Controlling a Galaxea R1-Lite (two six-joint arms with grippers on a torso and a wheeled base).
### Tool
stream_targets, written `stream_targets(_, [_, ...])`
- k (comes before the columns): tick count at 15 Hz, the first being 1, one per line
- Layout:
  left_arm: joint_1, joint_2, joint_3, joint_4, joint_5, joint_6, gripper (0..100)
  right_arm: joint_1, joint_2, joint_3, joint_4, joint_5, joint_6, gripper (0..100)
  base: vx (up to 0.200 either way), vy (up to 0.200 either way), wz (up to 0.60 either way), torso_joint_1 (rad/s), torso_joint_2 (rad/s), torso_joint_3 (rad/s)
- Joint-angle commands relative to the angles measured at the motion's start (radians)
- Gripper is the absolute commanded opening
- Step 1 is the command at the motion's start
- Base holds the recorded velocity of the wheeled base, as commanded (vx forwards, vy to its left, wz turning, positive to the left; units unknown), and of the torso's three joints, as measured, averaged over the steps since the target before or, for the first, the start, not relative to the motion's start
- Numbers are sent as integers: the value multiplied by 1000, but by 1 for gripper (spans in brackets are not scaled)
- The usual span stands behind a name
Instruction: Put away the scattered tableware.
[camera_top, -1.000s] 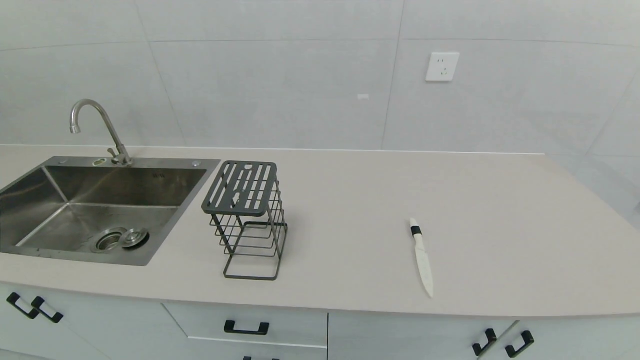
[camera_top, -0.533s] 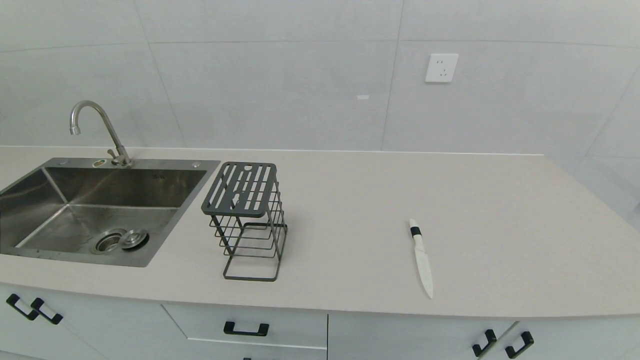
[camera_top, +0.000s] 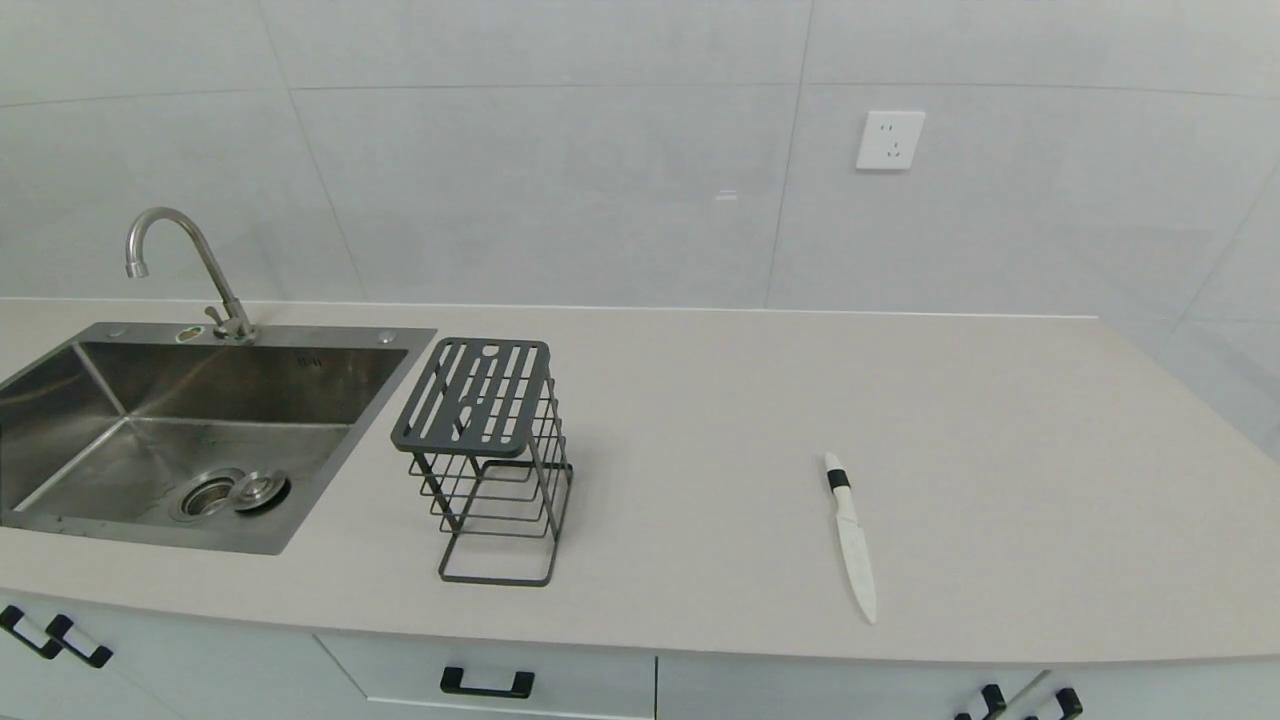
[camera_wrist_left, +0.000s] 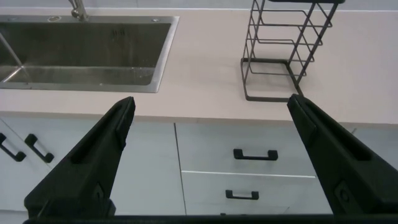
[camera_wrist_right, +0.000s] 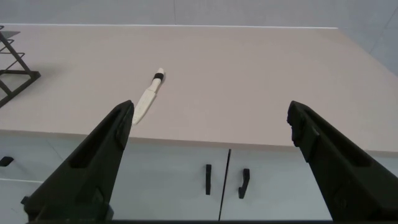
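A white knife (camera_top: 849, 533) with a black band near its handle lies flat on the beige counter (camera_top: 700, 420), right of centre, tip toward the front edge; the right wrist view shows the knife (camera_wrist_right: 148, 96) too. A dark wire knife rack (camera_top: 484, 455) with a slotted top stands beside the sink; its lower part is the rack (camera_wrist_left: 283, 59) in the left wrist view. My left gripper (camera_wrist_left: 211, 155) is open, held in front of the cabinet drawers below the rack. My right gripper (camera_wrist_right: 211, 155) is open, off the counter's front edge, short of the knife.
A steel sink (camera_top: 170, 430) with a curved faucet (camera_top: 180, 265) takes the counter's left end. Drawers and doors with black handles (camera_top: 487, 683) run below the counter. A wall socket (camera_top: 889, 140) sits on the tiled wall. Bare counter lies between rack and knife.
The whole head view has shifted slightly, so the camera moved; counter, rack and knife appear lower and a bit nearer. Nothing on the counter has moved.
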Motion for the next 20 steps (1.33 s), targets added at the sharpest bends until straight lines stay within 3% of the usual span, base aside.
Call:
stream_targets(1, [0, 1, 0, 0, 0, -1, 100, 0, 1, 0, 0, 1, 0, 100, 0, 0, 0, 281, -12, 242])
stream_targets(8, [0, 1, 0, -3, 0, -1, 100, 0, 1, 0, 0, 1, 0, 100, 0, 0, 0, 293, -57, 232])
stream_targets(17, [-2, 1, 0, -3, -3, 6, 100, 2, 1, 0, -3, 5, -22, 100, 0, 0, 0, 11, -2, 7])
stream_targets(18, [-2, 1, 0, -3, -3, 6, 100, -2, 1, -35, -88, 4, -14, 100, 0, 0, 0, 0, 0, 0])
stream_targets(20, [-2, 1, 0, -3, -1, 6, 100, -35, 121, -264, -186, 22, -19, 100, 0, 0, 0, 0, 0, 0])
